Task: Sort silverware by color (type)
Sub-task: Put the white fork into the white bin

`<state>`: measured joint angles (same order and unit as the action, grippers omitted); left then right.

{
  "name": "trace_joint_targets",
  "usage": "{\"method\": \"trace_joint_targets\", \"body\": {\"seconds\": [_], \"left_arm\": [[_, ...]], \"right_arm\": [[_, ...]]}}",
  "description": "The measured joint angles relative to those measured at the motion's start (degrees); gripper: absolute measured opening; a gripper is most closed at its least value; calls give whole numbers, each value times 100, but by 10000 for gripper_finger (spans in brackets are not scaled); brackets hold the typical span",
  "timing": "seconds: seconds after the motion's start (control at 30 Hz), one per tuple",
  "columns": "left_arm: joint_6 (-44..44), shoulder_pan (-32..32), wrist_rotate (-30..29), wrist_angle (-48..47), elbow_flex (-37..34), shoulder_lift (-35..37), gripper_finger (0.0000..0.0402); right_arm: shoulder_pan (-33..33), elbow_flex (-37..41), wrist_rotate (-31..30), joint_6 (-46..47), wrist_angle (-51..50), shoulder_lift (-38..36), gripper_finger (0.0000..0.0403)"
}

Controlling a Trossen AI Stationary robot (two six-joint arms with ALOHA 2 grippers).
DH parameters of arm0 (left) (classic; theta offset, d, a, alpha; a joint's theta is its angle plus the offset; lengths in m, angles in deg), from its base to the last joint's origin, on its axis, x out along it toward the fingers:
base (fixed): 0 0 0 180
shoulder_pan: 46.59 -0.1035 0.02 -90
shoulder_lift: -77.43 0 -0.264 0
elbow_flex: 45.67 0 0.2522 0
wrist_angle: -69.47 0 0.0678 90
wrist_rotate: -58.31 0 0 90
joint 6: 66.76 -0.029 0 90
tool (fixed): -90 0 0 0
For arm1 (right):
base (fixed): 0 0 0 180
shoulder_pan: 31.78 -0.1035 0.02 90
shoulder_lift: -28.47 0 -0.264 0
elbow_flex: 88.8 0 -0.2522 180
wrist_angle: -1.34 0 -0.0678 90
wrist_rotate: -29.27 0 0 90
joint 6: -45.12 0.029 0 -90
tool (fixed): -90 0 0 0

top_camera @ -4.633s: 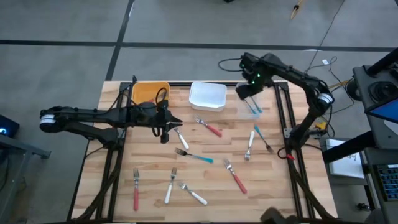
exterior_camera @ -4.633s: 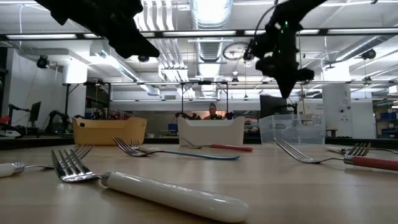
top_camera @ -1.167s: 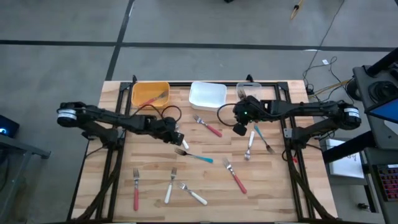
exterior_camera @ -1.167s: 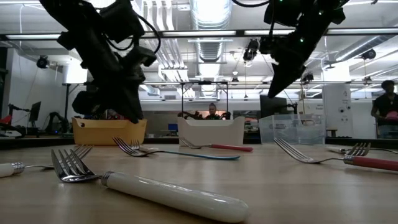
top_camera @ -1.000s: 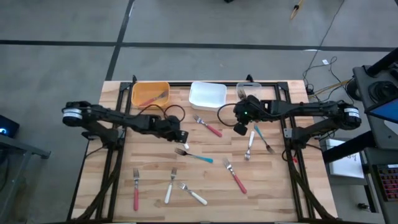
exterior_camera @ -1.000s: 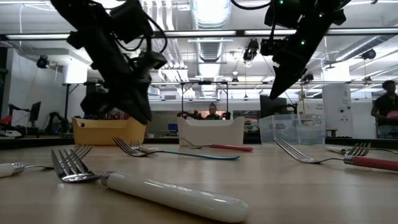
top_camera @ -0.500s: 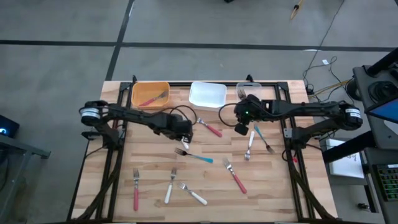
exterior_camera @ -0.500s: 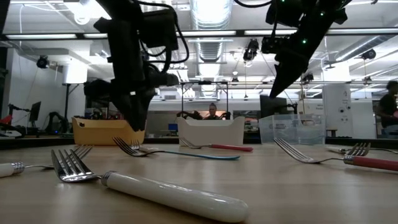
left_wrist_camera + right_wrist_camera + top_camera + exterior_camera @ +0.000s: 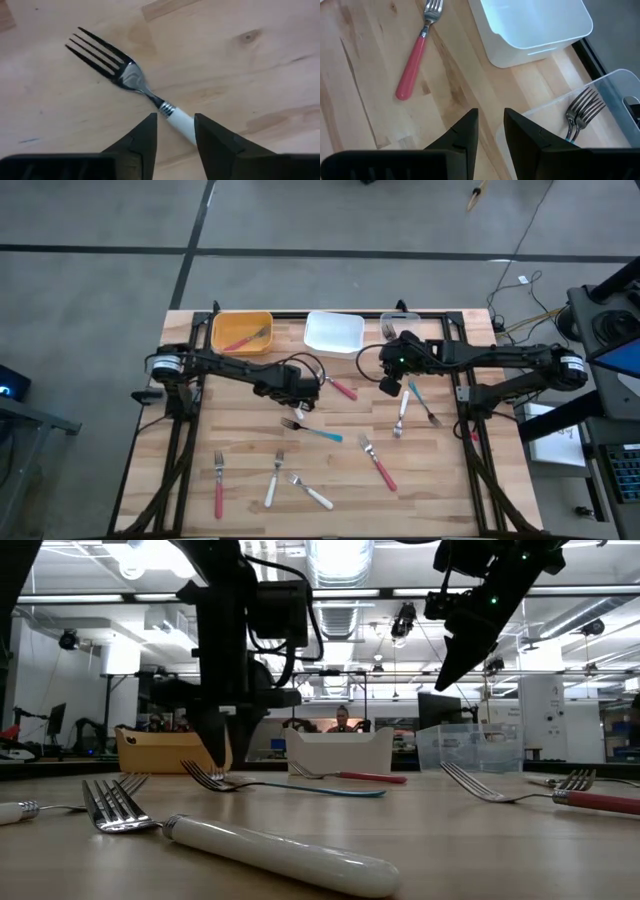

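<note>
Forks with red, white and teal handles (image 9: 320,434) are scattered flat across the frame's centre and lower half; a white-handled fork (image 9: 145,92) is seen lying flat.

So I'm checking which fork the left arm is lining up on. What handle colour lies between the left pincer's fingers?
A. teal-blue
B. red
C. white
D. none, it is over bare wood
C: in the left wrist view the left pincer stands open astride the white-handled fork, whose white handle runs down between the two dark fingers on the wooden table.
</note>
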<state>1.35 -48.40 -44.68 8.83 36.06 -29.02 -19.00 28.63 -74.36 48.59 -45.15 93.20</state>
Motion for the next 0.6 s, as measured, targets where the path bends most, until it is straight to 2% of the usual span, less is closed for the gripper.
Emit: {"method": "trace_joint_targets", "body": {"seconds": [0.43, 0.6], "left_arm": [[287, 0, -222, 554, -462, -2, 119], [100, 4, -268, 791, -599, 4, 101]], "right_arm": [[0, 2, 0, -5, 2, 0, 86], [0, 2, 0, -14, 4, 2, 86]]}}
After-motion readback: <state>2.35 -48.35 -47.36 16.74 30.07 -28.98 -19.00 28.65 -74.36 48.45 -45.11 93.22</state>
